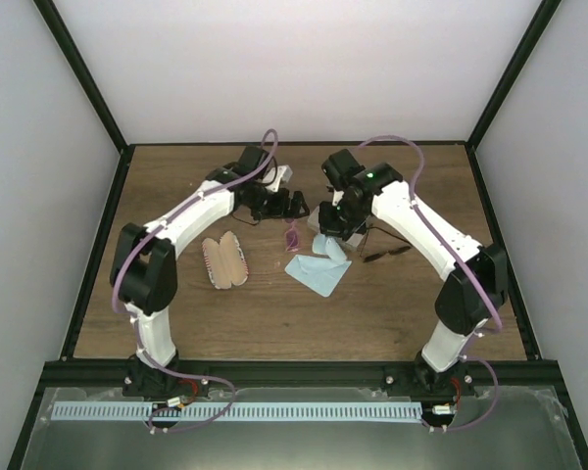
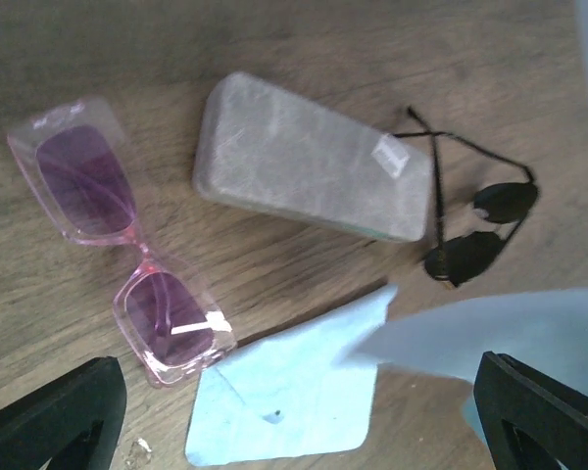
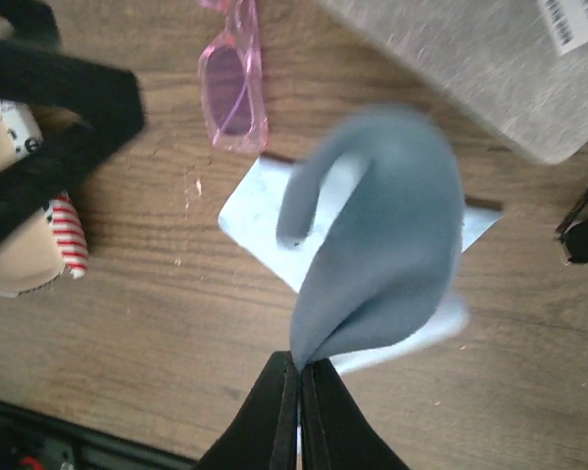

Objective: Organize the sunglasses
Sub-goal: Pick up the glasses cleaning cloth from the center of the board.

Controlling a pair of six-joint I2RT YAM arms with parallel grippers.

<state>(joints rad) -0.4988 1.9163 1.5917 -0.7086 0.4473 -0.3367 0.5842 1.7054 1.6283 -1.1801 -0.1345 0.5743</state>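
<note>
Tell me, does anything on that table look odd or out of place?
One blue cloth hangs crumpled from the shut right pincer, above a second cloth lying flat. The black sunglasses lie beside the closed grey case with their arms crossed, not neatly folded.

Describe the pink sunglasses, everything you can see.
The pink sunglasses have a translucent pink plastic frame and rectangular purple-tinted lenses, with the temples apparently folded behind them. They lie flat on the wooden table, apart from the grey case beside them. One lens corner meets, or nearly meets, the flat light blue cloth. Nothing grips them.
</note>
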